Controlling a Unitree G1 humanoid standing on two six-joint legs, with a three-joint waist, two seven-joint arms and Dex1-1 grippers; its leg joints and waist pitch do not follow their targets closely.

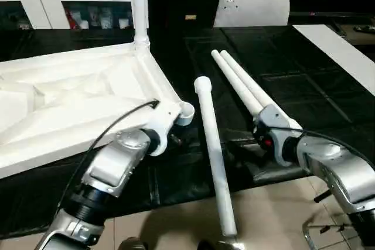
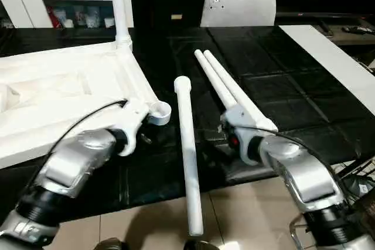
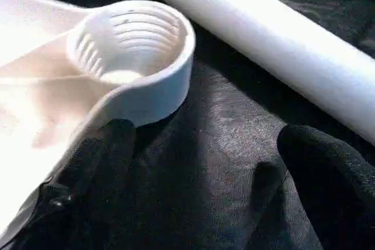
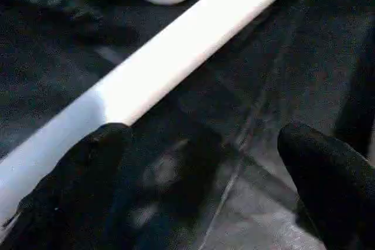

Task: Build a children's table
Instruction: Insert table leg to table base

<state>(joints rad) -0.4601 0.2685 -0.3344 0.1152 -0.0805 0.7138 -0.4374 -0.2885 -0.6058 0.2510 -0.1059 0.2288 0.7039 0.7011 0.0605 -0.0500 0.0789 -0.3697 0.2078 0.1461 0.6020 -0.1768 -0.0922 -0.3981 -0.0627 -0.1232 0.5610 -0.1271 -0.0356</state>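
Fingers open on both arms, gripping nothing.
Left fingers (image 3: 111,162) beside tabletop (image 1: 70,98) corner socket (image 3: 132,45); right fingers (image 4: 328,174) beside loose leg (image 4: 176,57).

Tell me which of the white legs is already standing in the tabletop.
The upright leg at the tabletop's far corner; the other three lie loose on the black surface.
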